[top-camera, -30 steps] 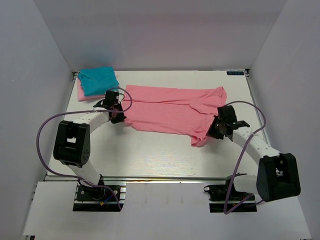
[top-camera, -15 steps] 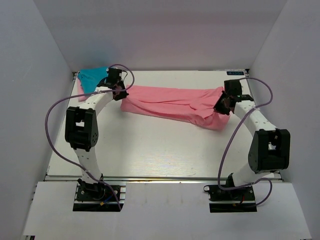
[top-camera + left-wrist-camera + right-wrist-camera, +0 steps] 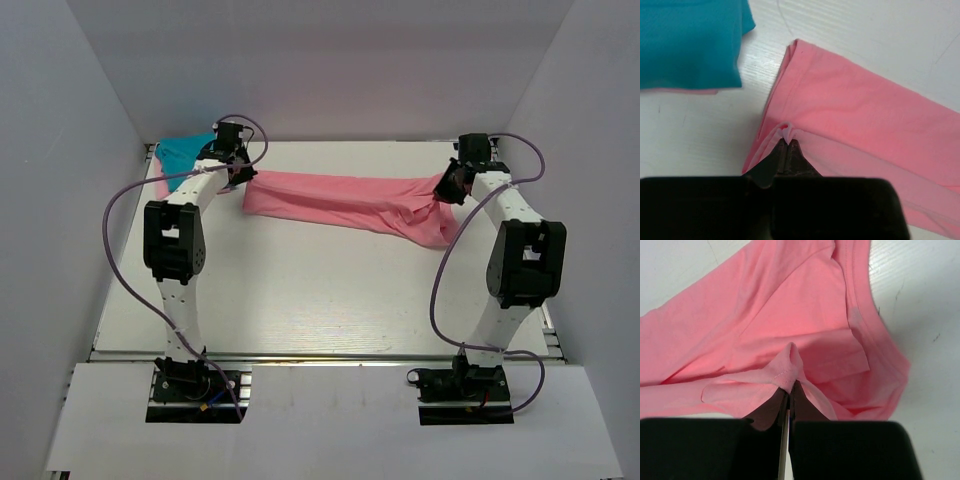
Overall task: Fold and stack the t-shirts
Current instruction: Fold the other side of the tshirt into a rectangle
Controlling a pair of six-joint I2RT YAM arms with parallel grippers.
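Note:
The salmon-pink t-shirt [image 3: 345, 200] lies folded lengthwise as a long band across the back of the table. My left gripper [image 3: 240, 178] is shut on its left edge [image 3: 786, 129]. My right gripper [image 3: 447, 190] is shut on its right hem [image 3: 790, 371], near the neckline. The teal-blue t-shirt [image 3: 185, 152] lies folded at the back left corner, partly behind my left arm, and shows in the left wrist view [image 3: 690, 42]. A pale pink t-shirt edge [image 3: 162, 187] peeks out under it.
The white table [image 3: 320, 290] has walls at the back and on both sides. Purple cables loop from both arms. The folded stack sits just left of my left gripper.
Both grippers have carried the shirt's near edge away from me to the back, folding the shirt in half into a narrow band. Both arms are now stretched far out.

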